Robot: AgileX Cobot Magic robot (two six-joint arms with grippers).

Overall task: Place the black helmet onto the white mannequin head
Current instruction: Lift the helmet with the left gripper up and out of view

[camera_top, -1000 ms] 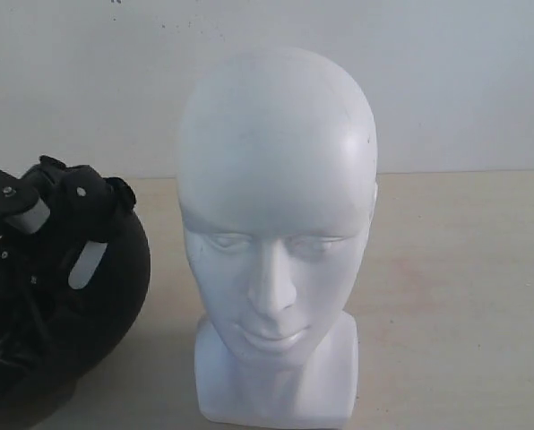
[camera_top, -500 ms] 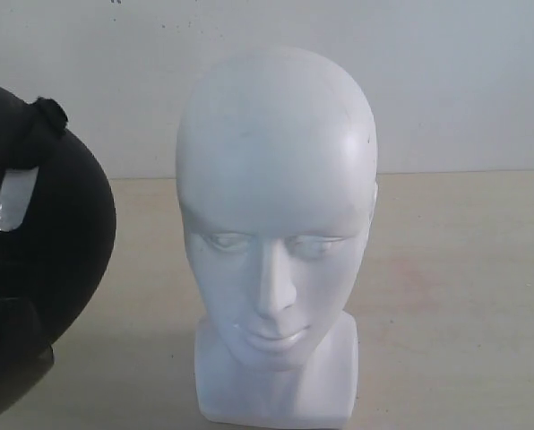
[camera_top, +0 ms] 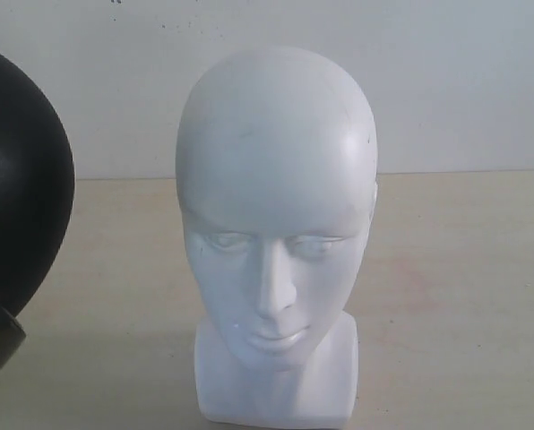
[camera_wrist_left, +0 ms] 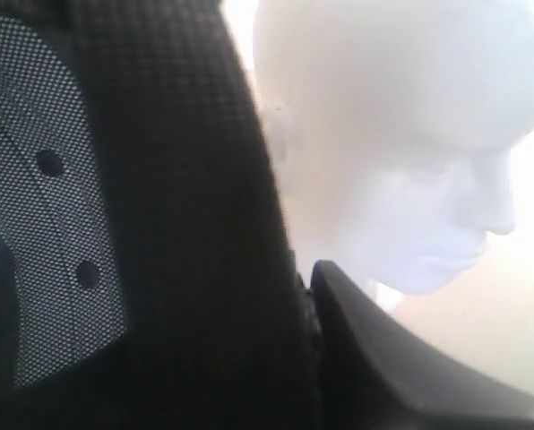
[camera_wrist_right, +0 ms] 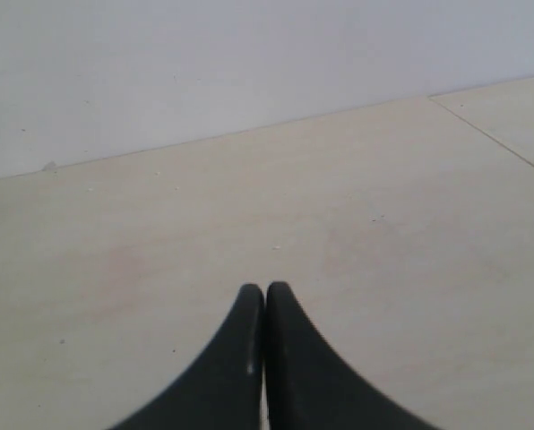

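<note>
Now that it has risen, the rounded matte-black helmet point(camera_top: 21, 179) hangs at the exterior view's left, apart from the smooth white mannequin head point(camera_top: 276, 233), ready to cross. Left wrist: helmet fills the view's left half; the left gripper's state cannot be told. Right wrist: the right gripper point(camera_wrist_right: 265, 300) is clenched, empty.

Even light, close-up white mannequin head point(camera_wrist_left: 401, 134) overexposed
</note>
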